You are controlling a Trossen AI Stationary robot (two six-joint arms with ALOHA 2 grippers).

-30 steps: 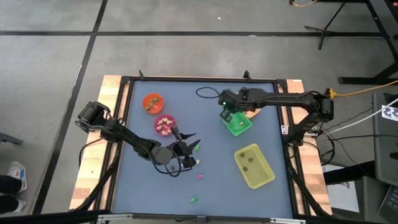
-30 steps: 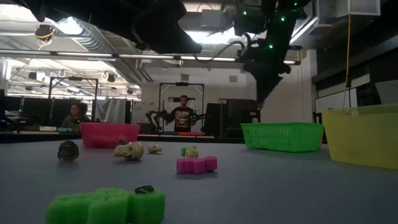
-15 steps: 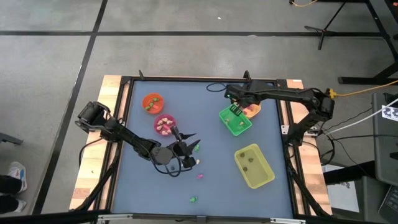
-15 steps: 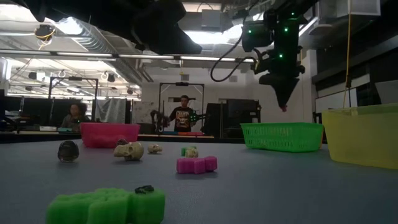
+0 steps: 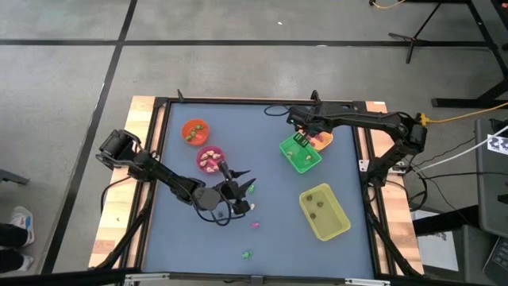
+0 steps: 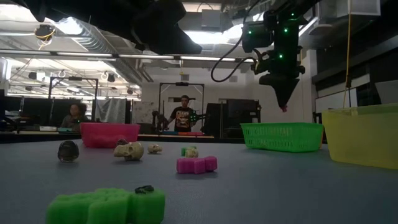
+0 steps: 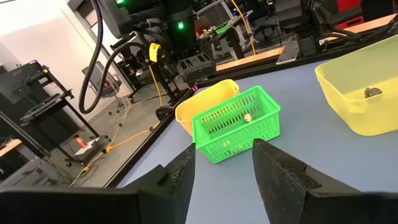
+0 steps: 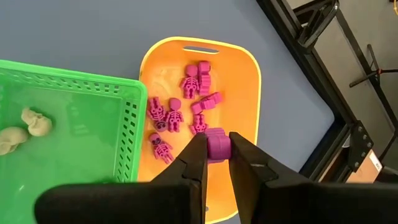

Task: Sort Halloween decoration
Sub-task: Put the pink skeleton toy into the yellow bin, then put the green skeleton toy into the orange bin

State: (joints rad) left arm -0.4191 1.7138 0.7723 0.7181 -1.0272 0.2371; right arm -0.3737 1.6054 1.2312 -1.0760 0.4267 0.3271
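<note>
My right gripper (image 5: 300,140) hangs over the orange tray (image 8: 245,81), shut on a small pink trinket (image 8: 217,143); the low view shows the trinket's pink tip (image 6: 284,109) below the fingers. Several pink skeletons and blocks (image 8: 171,118) lie in that tray. Cream skulls (image 8: 34,121) lie in the green tray (image 5: 302,156). My left gripper (image 5: 236,176) waits open and level near the table's middle, nothing between its fingers (image 7: 186,177). Loose trinkets lie on the mat: a pink one (image 5: 255,225), two green ones (image 5: 247,254), some cream skulls (image 6: 129,150) and a dark skull (image 6: 68,151). My right gripper pinches the pink trinket by two opposite sides (image 8: 217,135) between its two fingers. The fingers come from above, slanting steeply down. The trinket is lifted clear, above the orange tray's inside.
A yellow tray (image 5: 324,211) with a few dark pieces stands at the near right. An orange cup (image 5: 194,130) and a pink cup (image 5: 210,159) stand at the far left. People show in the room beyond the table (image 6: 182,113). Open mat lies along the near edge.
My right gripper, still shut on the pink trinket, has swung from over the green tray toward the table's right and far edge, stopping over the orange tray. It has tipped further downward. For the last half second it has held still.
</note>
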